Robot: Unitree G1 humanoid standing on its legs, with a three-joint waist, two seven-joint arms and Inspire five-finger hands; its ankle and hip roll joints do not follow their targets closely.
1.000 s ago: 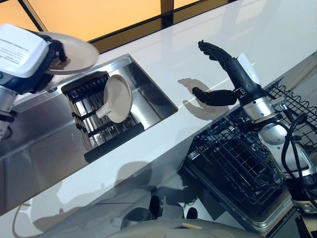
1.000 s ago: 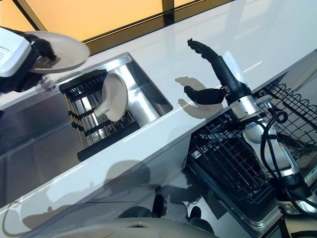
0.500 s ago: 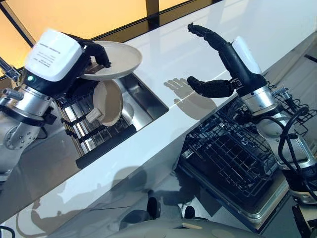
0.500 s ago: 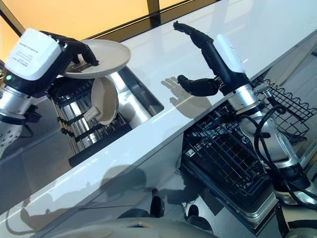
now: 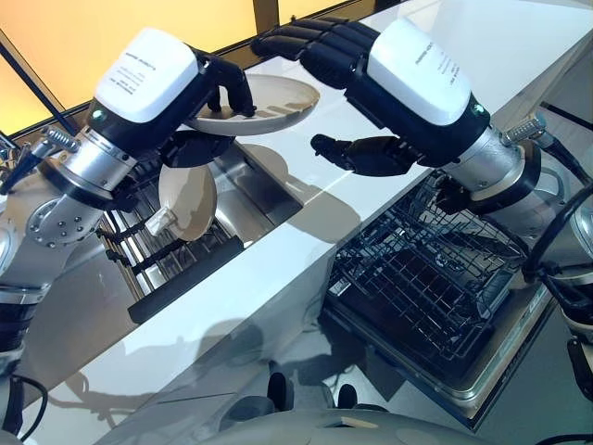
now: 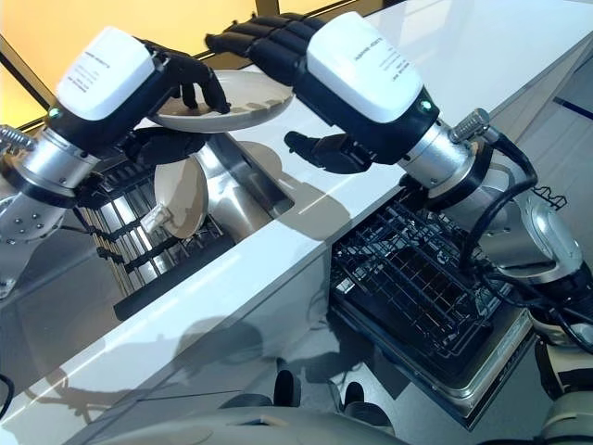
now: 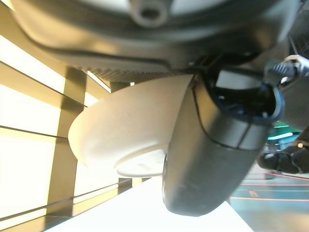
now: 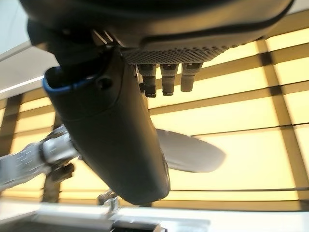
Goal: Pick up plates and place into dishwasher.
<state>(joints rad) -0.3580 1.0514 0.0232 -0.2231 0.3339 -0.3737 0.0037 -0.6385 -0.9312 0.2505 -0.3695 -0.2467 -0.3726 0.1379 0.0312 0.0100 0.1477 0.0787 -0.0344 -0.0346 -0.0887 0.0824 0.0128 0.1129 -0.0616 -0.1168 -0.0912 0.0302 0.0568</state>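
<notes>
Handover step — left hand (image 5: pixel 218 88) grips plate (image 5: pixel 269 100); right hand (image 5: pixel 320 46) spread wide at its 3 o'clock — must close on rim.

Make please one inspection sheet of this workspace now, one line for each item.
Surface: white counter, bare part.
Job's things: one plate held over the sink; second plate on edge in the sink rack; dishwasher rack pulled out.
Clutter: nothing seen.
Hands: left hand shut on the plate; right hand open, beside its rim.
Cables: black ones along the right arm.
Surroundings: amber window behind.
</notes>
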